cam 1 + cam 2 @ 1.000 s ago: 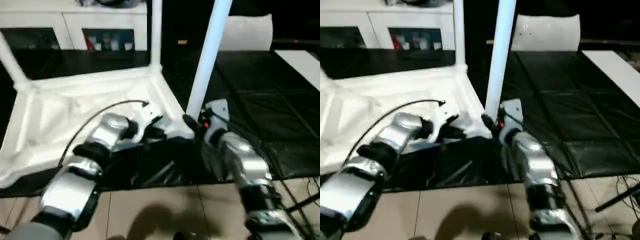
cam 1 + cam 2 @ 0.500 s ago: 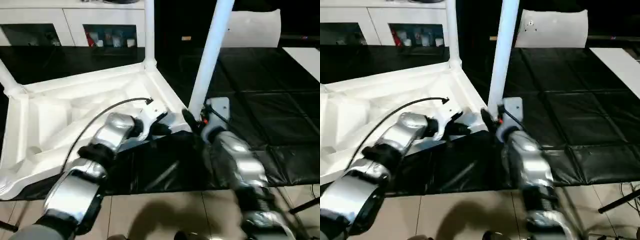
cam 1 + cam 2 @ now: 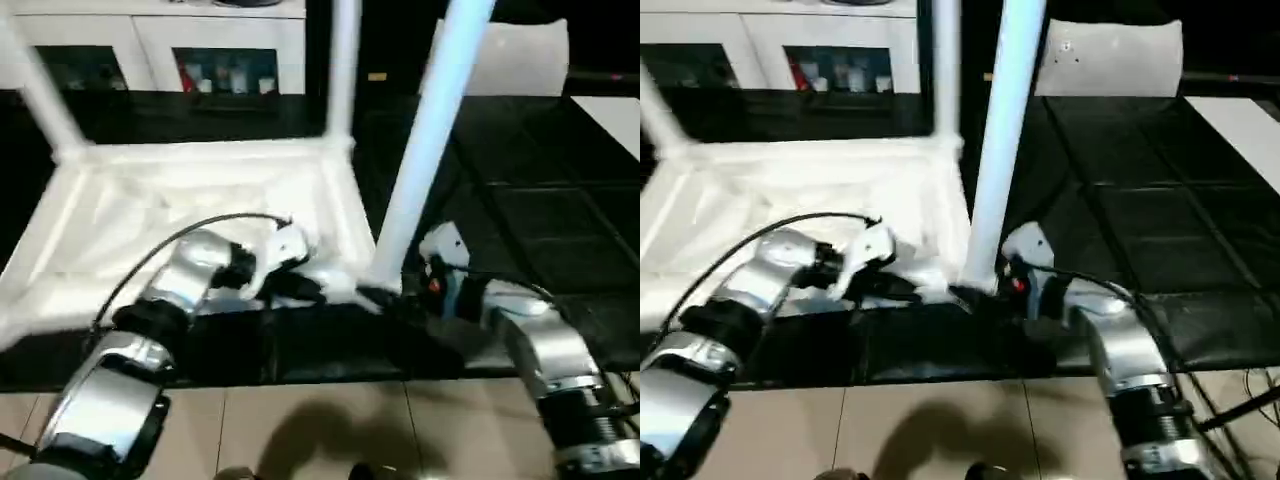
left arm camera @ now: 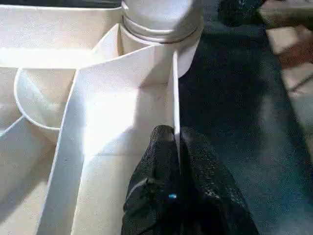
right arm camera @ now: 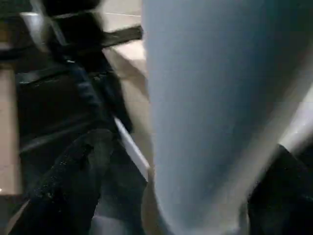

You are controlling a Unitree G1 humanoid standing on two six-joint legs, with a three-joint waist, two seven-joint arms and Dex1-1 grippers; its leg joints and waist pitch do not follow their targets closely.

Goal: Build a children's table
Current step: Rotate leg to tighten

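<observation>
White plastic table (image 3: 190, 200) looks light and stiff; left end effector (image 4: 175, 147) pinches its thin rib, right end effector (image 5: 195, 196) stands wide around a leg (image 3: 425, 160).

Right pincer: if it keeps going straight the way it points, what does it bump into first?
Most likely the near table leg. The right pincer points at the foot of that upright leg, and in the right wrist view the leg stands right between its spread fingers. How small the gap is, I can't tell.
</observation>
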